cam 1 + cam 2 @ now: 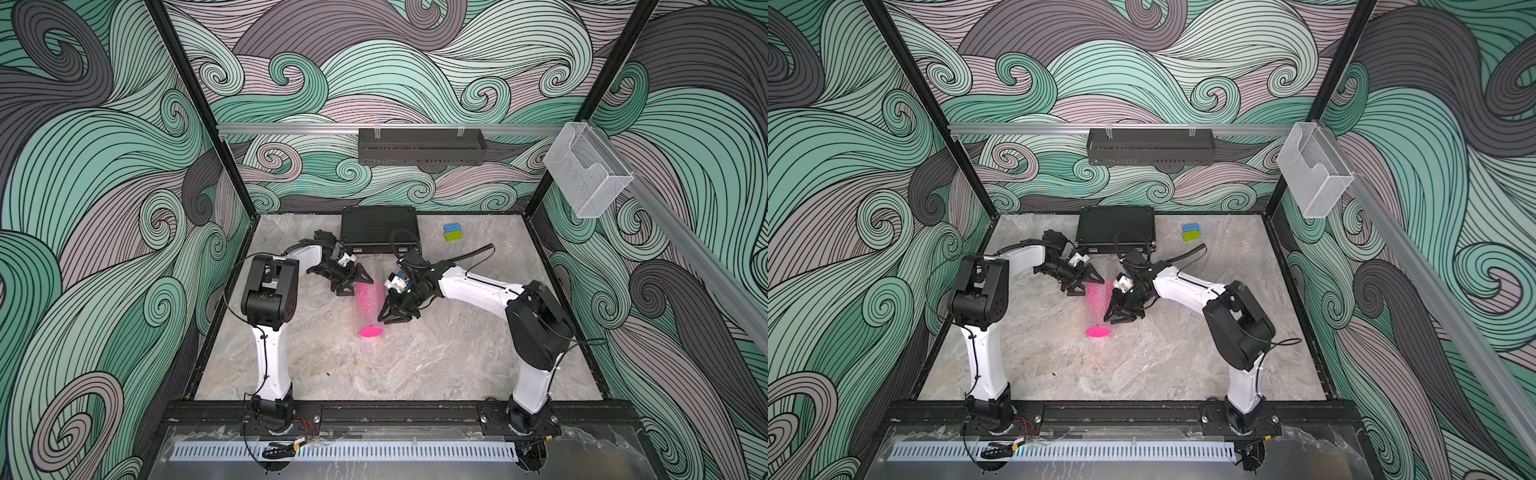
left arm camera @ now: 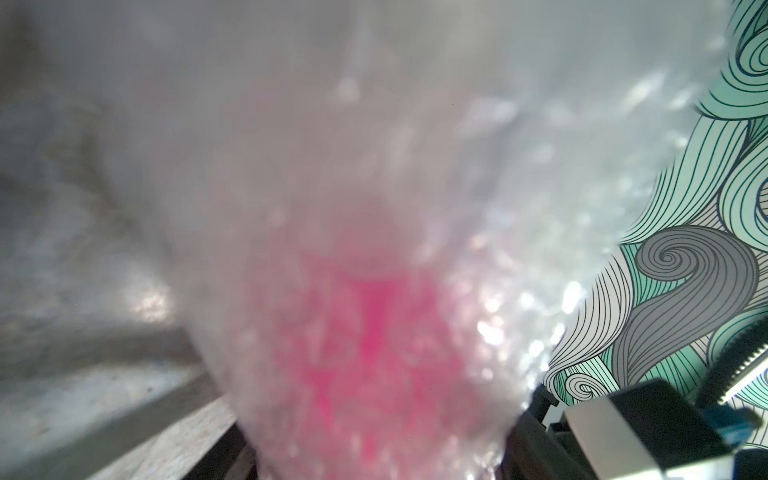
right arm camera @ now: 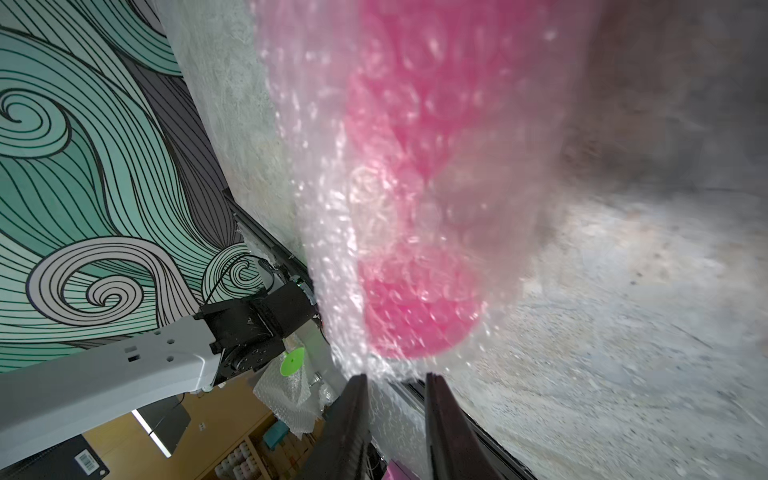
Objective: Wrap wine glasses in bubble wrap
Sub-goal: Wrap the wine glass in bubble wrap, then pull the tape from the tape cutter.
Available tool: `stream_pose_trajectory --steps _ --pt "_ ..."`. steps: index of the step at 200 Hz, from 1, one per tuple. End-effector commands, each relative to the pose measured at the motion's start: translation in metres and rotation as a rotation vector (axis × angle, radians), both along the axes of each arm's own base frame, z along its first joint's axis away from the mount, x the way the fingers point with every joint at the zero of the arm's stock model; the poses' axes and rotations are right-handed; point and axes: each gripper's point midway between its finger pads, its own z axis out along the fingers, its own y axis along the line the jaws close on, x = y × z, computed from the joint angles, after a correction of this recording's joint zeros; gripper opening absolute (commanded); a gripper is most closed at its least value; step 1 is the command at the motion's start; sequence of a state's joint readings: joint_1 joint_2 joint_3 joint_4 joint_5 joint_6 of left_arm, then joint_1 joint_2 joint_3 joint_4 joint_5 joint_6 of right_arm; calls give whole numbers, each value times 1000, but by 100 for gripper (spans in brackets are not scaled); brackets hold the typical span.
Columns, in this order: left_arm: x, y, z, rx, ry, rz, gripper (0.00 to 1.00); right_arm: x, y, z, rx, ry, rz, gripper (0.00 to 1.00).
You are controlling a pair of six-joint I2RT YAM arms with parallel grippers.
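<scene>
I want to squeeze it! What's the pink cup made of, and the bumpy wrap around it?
The pink cup looks like smooth opaque plastic: solid bright colour, no see-through. The bumpy wrap seems thin clear glossy plastic film: small round bubbles glint.

Both arms reach inward, elbows raised. The left pincer (image 1: 355,286) has its jaws spread wide; facing it, the right pincer (image 3: 395,375) tilts down, its 2 fingers (image 3: 444,424) narrowly parted.

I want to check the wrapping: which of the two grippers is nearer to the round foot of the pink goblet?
The right gripper, beside the foot; the left gripper is at the other end of the goblet.
</scene>
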State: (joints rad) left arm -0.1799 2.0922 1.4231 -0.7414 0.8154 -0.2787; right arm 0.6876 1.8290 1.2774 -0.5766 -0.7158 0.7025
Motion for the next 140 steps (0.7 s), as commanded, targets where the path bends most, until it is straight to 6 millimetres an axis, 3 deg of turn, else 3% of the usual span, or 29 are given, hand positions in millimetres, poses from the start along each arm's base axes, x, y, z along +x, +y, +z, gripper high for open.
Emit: stream_pose_trajectory --steps 1,34,58,100,140 --pt "-30 29 -45 238 86 -25 74 9 -34 12 -44 -56 -48 33" --pt "-31 24 -45 216 89 -21 73 53 -82 7 -100 -130 -205 40" --pt "-32 21 -41 214 82 -27 73 94 -100 -3 -80 -180 -344 42" --pt "-31 18 -40 212 77 -37 72 141 -105 -23 -12 -195 -500 36" --pt "-33 14 -40 198 80 -39 72 157 -101 -41 12 -179 -542 28"
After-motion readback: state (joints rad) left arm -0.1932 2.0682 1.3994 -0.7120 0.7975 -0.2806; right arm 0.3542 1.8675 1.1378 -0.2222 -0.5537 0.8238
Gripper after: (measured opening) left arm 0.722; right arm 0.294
